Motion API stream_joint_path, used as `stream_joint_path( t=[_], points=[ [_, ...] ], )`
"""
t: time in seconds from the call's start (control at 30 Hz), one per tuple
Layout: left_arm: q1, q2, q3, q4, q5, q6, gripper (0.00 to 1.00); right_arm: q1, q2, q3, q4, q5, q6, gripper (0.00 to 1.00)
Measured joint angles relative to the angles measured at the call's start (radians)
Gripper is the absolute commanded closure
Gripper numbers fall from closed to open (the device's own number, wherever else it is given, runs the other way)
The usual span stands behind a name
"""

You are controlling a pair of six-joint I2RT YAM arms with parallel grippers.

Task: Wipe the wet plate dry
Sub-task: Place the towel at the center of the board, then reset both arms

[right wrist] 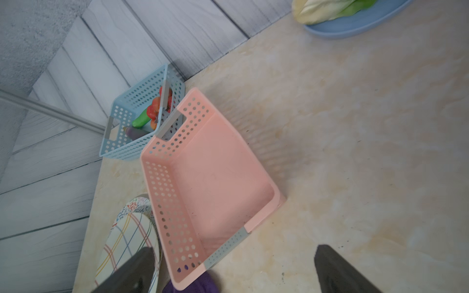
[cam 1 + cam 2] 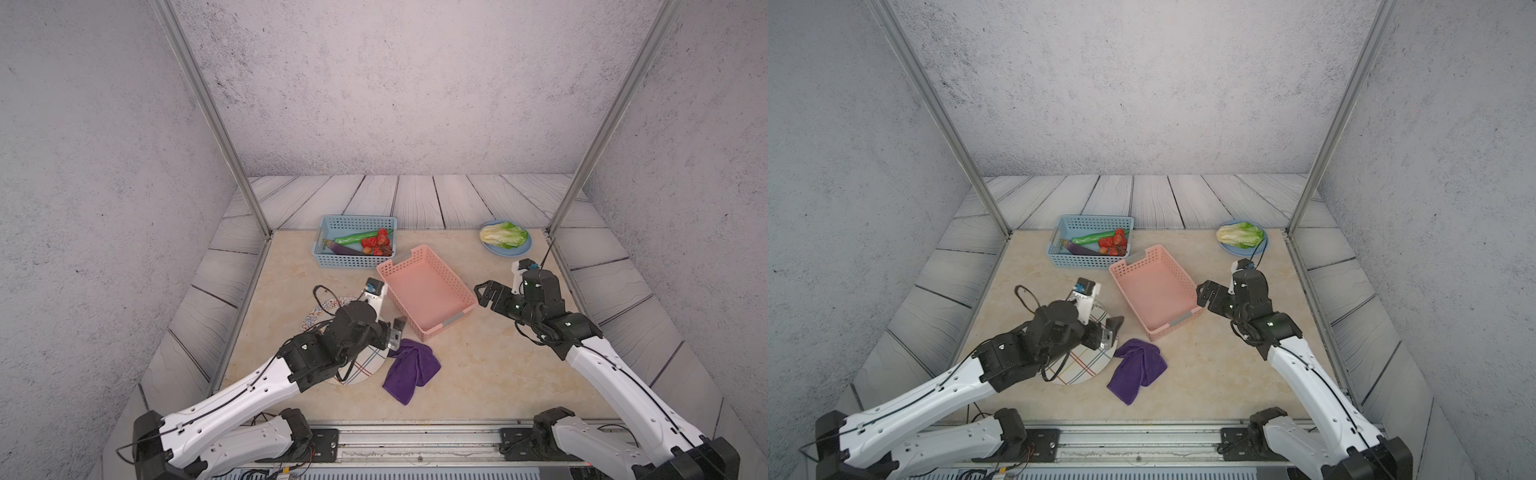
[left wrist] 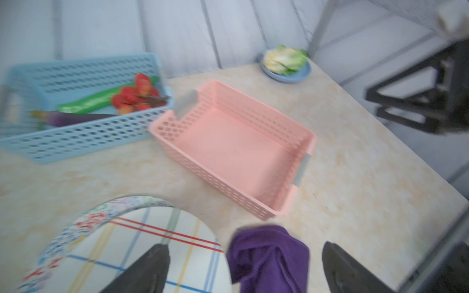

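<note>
The plate [image 2: 362, 368] [image 2: 1086, 368] is white with coloured plaid lines and a speckled rim. It lies flat at the table's front left, largely covered by my left arm. A crumpled purple cloth [image 2: 411, 368] [image 2: 1138, 370] lies on the table against the plate's right edge. My left gripper [image 2: 396, 332] [image 2: 1111, 332] hovers open over that edge. In the left wrist view the left gripper [image 3: 245, 248] straddles the plate [image 3: 152, 241] and the cloth [image 3: 269, 256] and holds nothing. My right gripper [image 2: 484, 293] [image 1: 234, 250] stands open and empty at the pink basket's right side.
An empty pink basket [image 2: 424, 291] sits mid-table, just behind the cloth. A blue basket [image 2: 357, 219] with vegetables stands behind it to the left. A blue dish [image 2: 521, 249] with lettuce is at the back right. Metal frame posts stand at both back corners.
</note>
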Motion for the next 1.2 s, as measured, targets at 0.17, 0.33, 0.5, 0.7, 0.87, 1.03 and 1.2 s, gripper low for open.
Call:
stream_joint_path(
  t=[0.17, 0.33, 0.5, 0.7, 0.87, 1.03, 1.2],
  points=[
    [0.240, -0.050, -0.079, 0.110, -0.057, 0.041, 0.01, -0.192, -0.011, -0.013, 0.037, 0.053, -0.017, 0.01],
    [0.304, -0.014, -0.154, 0.195, -0.156, 0.128, 0.01, -0.292, -0.001, -0.121, 0.120, 0.201, -0.053, 0.01],
    [0.374, 0.041, -0.224, 0.295, -0.267, 0.222, 0.01, -0.342, 0.066, -0.275, 0.278, 0.362, -0.138, 0.01],
    [0.436, 0.060, -0.343, 0.409, -0.338, 0.304, 0.01, -0.344, 0.219, -0.367, 0.476, 0.443, -0.235, 0.01],
    [0.473, 0.060, -0.365, 0.455, -0.345, 0.322, 0.01, -0.344, 0.355, -0.360, 0.662, 0.432, -0.303, 0.01],
    [0.505, 0.062, -0.404, 0.535, -0.340, 0.333, 0.01, -0.343, 0.422, -0.357, 0.846, 0.313, -0.403, 0.01],
    [0.534, 0.073, -0.462, 0.592, -0.317, 0.340, 0.01, -0.289, 0.539, -0.419, 1.120, 0.240, -0.509, 0.01]
  ],
)
